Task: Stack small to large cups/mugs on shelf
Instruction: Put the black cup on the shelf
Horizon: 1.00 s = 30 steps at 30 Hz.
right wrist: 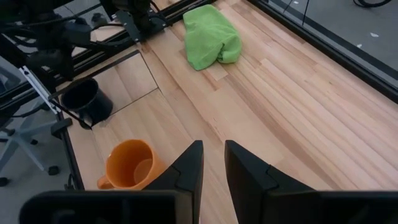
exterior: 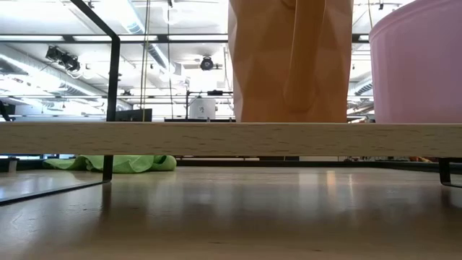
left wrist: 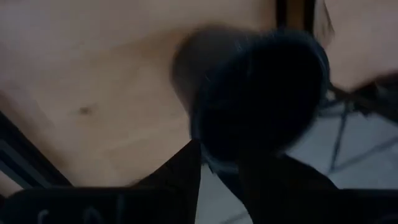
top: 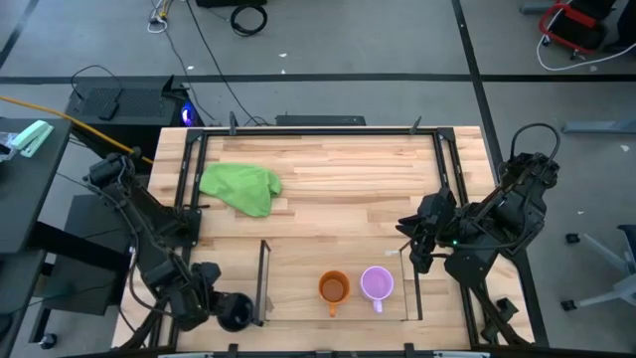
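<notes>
On the surface, the shelf holds the orange mug beside the purple mug. The left gripper jaws are part open at the black mug's rim, just outside the shelf's left panel; next, grip it and carry it inside. The right gripper waits, jaws slightly parted, empty.

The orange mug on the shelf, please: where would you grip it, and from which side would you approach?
I would pinch the orange mug by its rim wall, coming straight down from above. It stands upright with its mouth open upward, and its handle points to the table's near edge, so the rim elsewhere looks free. The lilac mug stands apart on its right.
</notes>
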### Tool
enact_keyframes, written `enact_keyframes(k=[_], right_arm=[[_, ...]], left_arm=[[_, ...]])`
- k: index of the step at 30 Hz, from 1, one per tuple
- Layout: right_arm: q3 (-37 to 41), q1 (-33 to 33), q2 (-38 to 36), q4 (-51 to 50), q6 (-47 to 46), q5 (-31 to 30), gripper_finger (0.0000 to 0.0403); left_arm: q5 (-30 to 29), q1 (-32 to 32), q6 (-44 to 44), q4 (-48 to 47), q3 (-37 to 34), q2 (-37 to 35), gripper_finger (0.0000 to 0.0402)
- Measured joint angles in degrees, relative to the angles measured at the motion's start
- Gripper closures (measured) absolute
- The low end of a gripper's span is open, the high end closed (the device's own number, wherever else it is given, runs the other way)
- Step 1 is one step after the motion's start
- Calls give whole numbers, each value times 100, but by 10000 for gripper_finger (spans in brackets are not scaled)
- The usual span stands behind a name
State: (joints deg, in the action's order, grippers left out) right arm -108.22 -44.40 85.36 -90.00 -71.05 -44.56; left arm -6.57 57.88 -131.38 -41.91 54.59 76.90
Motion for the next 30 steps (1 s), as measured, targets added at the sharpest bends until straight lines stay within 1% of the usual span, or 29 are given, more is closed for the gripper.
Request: enact_keyframes(k=[5,10,13,18,24,30], right_arm=[[0,0,0,0,14,0,329],[10,0,7,1,20,-74,329],[137,0,13,11,-27,-86,329],[421,0,17,14,-237,-82,329],[659,0,20,10,-421,-54,329],[678,0,20,12,-439,-39,329]], left_arm=[[0,37,-25,199,0,0,289],[-2,-125,-9,-26,0,0,285],[5,-178,-9,-215,0,0,286],[16,-183,-6,-252,0,0,289],[84,-185,-1,-422,4,47,280],[186,-185,-1,-232,4,270,272]])
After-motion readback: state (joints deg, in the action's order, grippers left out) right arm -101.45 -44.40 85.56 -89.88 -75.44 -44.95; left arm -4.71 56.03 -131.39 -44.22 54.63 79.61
